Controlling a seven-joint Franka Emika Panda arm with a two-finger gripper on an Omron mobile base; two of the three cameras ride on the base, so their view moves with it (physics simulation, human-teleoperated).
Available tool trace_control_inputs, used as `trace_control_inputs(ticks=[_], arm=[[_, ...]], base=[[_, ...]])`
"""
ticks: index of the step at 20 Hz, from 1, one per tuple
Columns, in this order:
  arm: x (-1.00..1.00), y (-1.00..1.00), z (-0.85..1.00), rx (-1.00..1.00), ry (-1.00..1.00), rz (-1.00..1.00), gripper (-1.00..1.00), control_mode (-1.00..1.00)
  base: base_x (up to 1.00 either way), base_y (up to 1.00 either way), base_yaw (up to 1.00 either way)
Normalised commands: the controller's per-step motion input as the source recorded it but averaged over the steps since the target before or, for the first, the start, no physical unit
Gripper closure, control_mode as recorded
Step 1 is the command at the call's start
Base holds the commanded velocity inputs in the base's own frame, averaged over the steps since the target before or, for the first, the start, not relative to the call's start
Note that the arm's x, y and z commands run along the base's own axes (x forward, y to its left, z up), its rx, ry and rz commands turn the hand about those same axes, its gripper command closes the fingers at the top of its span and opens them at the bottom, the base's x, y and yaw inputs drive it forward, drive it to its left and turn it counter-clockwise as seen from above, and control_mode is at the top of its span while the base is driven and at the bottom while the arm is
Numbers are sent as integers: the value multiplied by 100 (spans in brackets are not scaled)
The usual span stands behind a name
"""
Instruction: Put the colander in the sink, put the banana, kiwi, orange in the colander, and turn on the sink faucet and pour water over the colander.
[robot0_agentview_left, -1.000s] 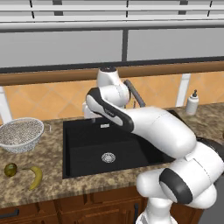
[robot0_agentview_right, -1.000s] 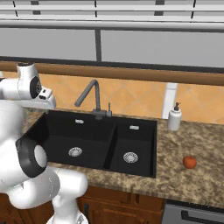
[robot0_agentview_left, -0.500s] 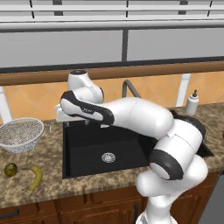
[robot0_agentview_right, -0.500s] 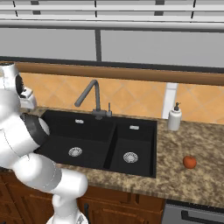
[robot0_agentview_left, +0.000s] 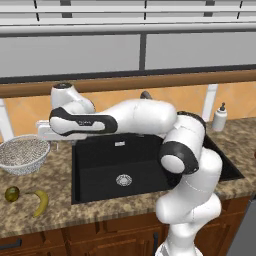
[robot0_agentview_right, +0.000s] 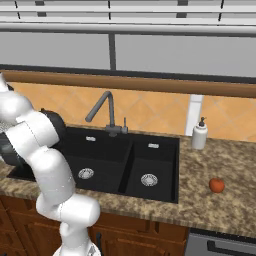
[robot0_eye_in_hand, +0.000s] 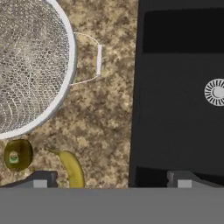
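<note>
White arm reaches left across the sink (robot0_agentview_left: 125, 165) toward the colander (robot0_agentview_left: 22, 154), which sits on the granite desk (robot0_agentview_left: 55, 180) just left of the sink's large basin, w/ nothing in it. In the hand view the hand (robot0_eye_in_hand: 111, 178) hangs over the strip of desk betw. colander and sink, tips spread wide apart and empty; one tip stands over the desk beside the banana (robot0_eye_in_hand: 72, 168), the other over the sink's near edge.

Kiwi (robot0_agentview_left: 12, 193) and banana lie on the desk in front of the colander, left of the sink, near each other but not touching. Orange (robot0_agentview_right: 216, 185) rests well apart, on the desk right of the sink's smaller basin, in front of the white soap bottle (robot0_agentview_right: 200, 134). Sink faucet (robot0_agentview_right: 105, 112) stands behind the sink, its spout angled over the large basin; no water seen.

Handling, as a judgement: colander looks light and stiff, a thin wire-mesh bowl w/ a firm metal rim; mesh may dent if squeezed, and the bowl is far too wide for the tips to span. Best hold is prob. the rim on the sink side, one tip inside and one outside, or the small wire loop handle (robot0_eye_in_hand: 94, 59) that faces the sink. A rim pinch lets the bowl tip, so a level lift matters. Both basins are empty, so no task step looks done yet.
</note>
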Motion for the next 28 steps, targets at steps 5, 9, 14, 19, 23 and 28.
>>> trace_control_inputs(ticks=[5, 9, 14, 19, 23, 28], arm=[[40, 24, -12, 2, 0, -7, -100, -100], [48, 16, -17, 0, 0, -2, -100, -100], [40, 20, -44, 0, 0, 0, -100, -100], [32, 30, -46, 0, 0, 0, -100, -100], [30, 9, -20, 0, 0, 0, -100, -100], [13, -16, -20, 0, 0, 0, -100, -100]], base=[[0, 0, 0], [0, 0, 0], [0, 0, 0], [0, 0, 0], [0, 0, 0], [0, 0, 0]])
